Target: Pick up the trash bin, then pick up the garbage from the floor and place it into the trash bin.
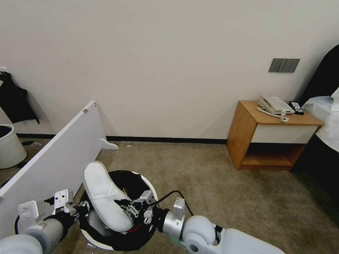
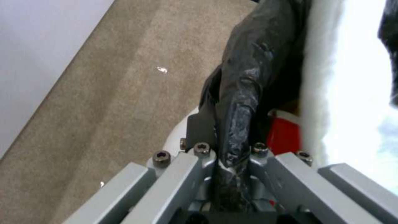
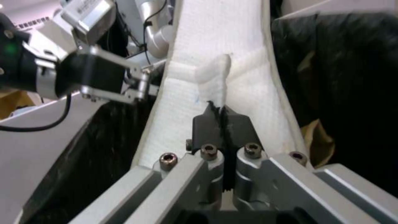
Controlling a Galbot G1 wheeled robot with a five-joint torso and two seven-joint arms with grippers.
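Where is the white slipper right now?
In the head view, the white slipper sits low and left, standing out of the trash bin, pinched by the right gripper.

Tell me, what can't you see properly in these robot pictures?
- Head view: the trash bin bottom, hidden by the white slipper and both arms.
- Left wrist view: a red thing inside, mostly behind the black bag.
- Head view: small buttons on the phone, too tiny.

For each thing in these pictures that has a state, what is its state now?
trash bin: upright, held off the carpet at its bag-covered rim, litter inside.
left gripper: jaws shut on the bin's rim.
right gripper: jaws shut on the slipper, over the bin.
white slipper: tilted, heel end in the bin, toe end sticking out.
unlined bin: upright on the floor.
telephone: handset on its cradle.
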